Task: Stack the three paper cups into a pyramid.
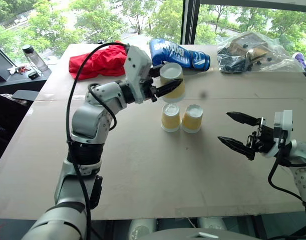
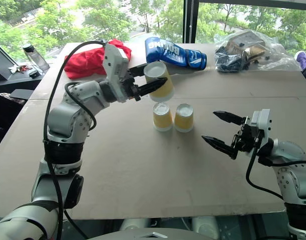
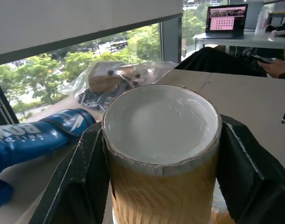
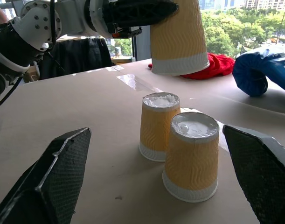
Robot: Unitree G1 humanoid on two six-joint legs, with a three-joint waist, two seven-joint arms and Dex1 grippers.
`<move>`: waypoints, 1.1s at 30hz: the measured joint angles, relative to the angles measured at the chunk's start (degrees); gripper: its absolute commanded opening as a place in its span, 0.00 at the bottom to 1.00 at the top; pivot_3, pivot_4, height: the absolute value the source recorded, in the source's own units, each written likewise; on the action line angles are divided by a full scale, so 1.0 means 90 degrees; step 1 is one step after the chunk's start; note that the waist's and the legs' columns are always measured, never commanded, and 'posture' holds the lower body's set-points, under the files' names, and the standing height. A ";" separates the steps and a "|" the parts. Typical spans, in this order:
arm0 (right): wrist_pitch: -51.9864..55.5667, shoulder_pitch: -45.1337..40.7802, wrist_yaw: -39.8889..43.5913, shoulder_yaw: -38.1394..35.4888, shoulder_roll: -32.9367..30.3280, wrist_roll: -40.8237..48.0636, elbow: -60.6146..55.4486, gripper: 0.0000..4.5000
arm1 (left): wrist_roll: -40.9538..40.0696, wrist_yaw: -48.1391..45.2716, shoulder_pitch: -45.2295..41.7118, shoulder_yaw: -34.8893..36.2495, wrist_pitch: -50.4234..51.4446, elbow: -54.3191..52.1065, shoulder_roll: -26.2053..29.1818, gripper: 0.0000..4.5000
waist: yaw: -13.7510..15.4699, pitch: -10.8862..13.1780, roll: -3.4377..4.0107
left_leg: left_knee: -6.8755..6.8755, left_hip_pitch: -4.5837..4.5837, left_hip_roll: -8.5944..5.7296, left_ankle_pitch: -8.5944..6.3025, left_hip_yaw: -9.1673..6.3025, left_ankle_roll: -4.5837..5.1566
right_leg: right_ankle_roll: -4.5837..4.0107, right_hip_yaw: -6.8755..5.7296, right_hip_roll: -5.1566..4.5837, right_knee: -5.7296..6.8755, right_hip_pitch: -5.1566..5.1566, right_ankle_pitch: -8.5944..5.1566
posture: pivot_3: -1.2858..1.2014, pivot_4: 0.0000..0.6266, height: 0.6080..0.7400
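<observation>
Bright daylight from the windows [image 1: 142, 15] beyond the table's [image 1: 142, 170] far edge; outside overexposed, soft shadows on tabletop, near gripper fingers [image 4: 53, 177] blurred in wrist views.

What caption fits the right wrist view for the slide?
Left end effector holds third cup above two upside-down base cups.

— What do we see along the far edge of the table [image 1: 142, 190]?
— A red cloth [image 1: 97, 61] at upper left, a blue boxing glove [image 1: 185, 54] beside it, and a clear plastic bag [image 1: 253, 51] at upper right.
— And off the table?
— A bottle [image 1: 34, 58] at far left.
</observation>
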 measured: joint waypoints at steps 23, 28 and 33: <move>-0.0580 0.0508 -0.0200 -0.0039 0.0195 -0.0325 -0.0058 1.00 | 0.0543 -0.0580 0.0173 -0.0508 -0.0514 0.0750 -0.0491 0.99 | 0.0015 0.0001 0.0000 | 0.0007 0.0000 0.0000 0.0000 0.0002 0.0001 | 0.0000 0.0005 -0.0001 0.0004 0.0001 0.0000 | 0.52 0.24 1.00; -0.0695 0.0402 -0.0167 -0.0040 0.0293 -0.0319 0.0212 1.00 | 0.0535 -0.0532 0.0223 -0.0469 -0.0521 0.0737 -0.0543 0.99 | 0.0009 0.0001 0.0001 | 0.0008 0.0000 0.0000 0.0000 0.0002 0.0000 | 0.0000 0.0005 0.0000 0.0005 0.0001 0.0000 | 0.52 0.24 1.00; -0.0767 0.0288 -0.0137 -0.0039 0.0400 -0.0270 0.0279 1.00 | 0.0455 -0.0440 0.0229 -0.0265 -0.0552 0.0650 -0.0656 0.99 | 0.0012 0.0001 0.0001 | 0.0008 0.0000 0.0001 0.0000 0.0002 0.0000 | 0.0000 0.0005 -0.0001 0.0004 0.0001 0.0000 | 0.52 0.24 1.00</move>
